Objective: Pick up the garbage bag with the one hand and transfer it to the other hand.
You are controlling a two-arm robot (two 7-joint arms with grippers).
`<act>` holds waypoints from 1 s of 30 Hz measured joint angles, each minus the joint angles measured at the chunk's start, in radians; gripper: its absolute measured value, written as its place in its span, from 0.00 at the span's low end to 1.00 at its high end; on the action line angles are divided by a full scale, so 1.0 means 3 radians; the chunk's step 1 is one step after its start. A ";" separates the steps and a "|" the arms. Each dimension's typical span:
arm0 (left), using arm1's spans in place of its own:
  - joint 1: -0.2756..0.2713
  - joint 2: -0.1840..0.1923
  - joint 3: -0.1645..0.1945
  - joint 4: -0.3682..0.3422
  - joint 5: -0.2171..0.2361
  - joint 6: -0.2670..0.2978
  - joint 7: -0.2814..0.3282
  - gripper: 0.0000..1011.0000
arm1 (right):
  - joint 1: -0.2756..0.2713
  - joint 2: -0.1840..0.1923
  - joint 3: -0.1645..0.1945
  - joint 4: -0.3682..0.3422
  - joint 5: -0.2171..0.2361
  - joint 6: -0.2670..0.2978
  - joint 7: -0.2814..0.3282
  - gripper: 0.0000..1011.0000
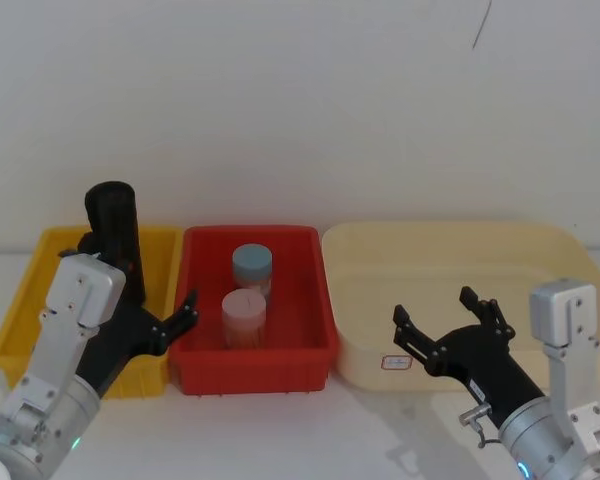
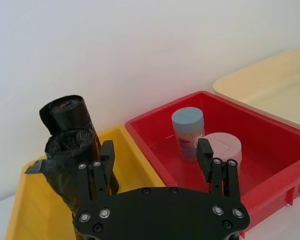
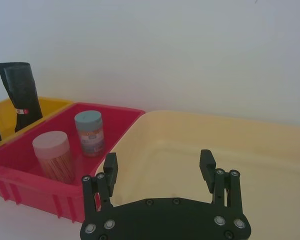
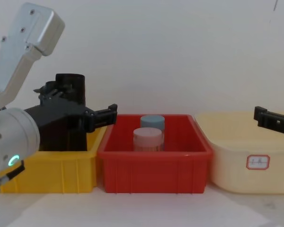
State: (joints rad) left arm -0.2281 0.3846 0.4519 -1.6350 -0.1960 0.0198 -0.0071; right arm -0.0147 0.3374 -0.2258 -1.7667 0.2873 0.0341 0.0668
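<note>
Head view: a wide cream plastic tub [image 1: 450, 240] is sitting on the right of the white tabletop [image 1: 280, 430]. A red plastic bin [image 1: 250, 372] is sitting in the middle and a yellow plastic bin [image 1: 25, 300] on the left. The left claw [image 2: 156, 150] is hovering where the yellow and red bins meet, its fingers spread and gripping nothing. The right claw [image 3: 159, 159], likewise spread, is hanging over the tub's near edge. The garbage bag [image 2: 72, 150], a thick black roll of crinkly plastic, is standing in the yellow bin just beside one left finger. A blue-lidded jar [image 1: 252, 268] and a pink-lidded jar [image 1: 244, 315] are standing in the red bin.

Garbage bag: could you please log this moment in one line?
left gripper: open beside garbage bag, yellow bin | right gripper: open at cream bin
</note>
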 joint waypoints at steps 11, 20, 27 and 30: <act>0.0212 0.0043 -0.0059 -0.0172 0.0044 0.0098 0.0119 0.99 | 0.0000 0.0000 0.0000 0.0000 0.0000 0.0000 0.0000 0.99; 0.0416 0.0063 -0.0162 -0.0316 0.0047 0.0149 0.0242 0.99 | 0.0000 0.0000 0.0000 0.0000 0.0000 0.0000 0.0000 0.99; 0.0525 0.0061 -0.0272 -0.0379 0.0004 0.0154 0.0299 0.99 | 0.0000 0.0000 0.0000 0.0000 0.0000 0.0000 0.0000 0.99; 0.0539 0.0057 -0.0299 -0.0385 -0.0010 0.0158 0.0306 0.99 | 0.0000 0.0000 0.0000 0.0000 0.0000 0.0000 0.0000 0.99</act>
State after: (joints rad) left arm -0.0663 0.4017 0.3621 -1.7505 -0.1991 0.0672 0.0847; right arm -0.0146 0.3374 -0.2259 -1.7667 0.2873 0.0341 0.0667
